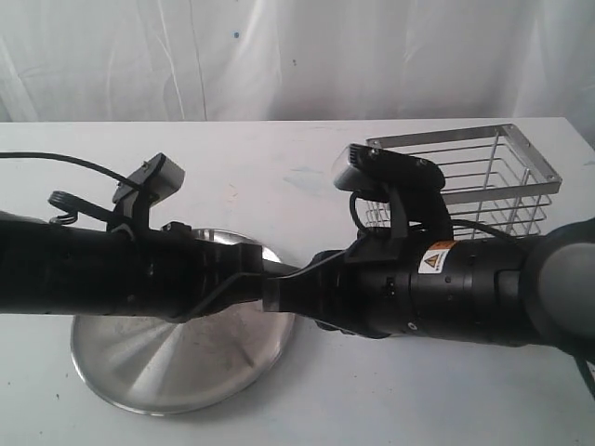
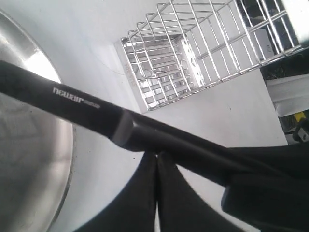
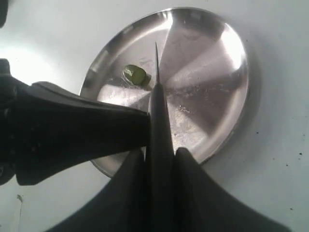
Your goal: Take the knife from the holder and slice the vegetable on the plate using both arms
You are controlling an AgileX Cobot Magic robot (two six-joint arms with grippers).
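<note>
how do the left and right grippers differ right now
The right gripper is shut on the knife by its handle; the left gripper is shut on nothing. The right gripper lines up with the blade; the left gripper meets the knife from the side. Both are black and near the plate.

Exterior view: the left arm [image 1: 93, 274] and right arm [image 1: 446, 288] hide the vegetable [image 3: 134, 75], the knife [image 2: 72, 99], much of the plate [image 1: 167, 372] and the lower part of the holder [image 1: 502, 163]
</note>
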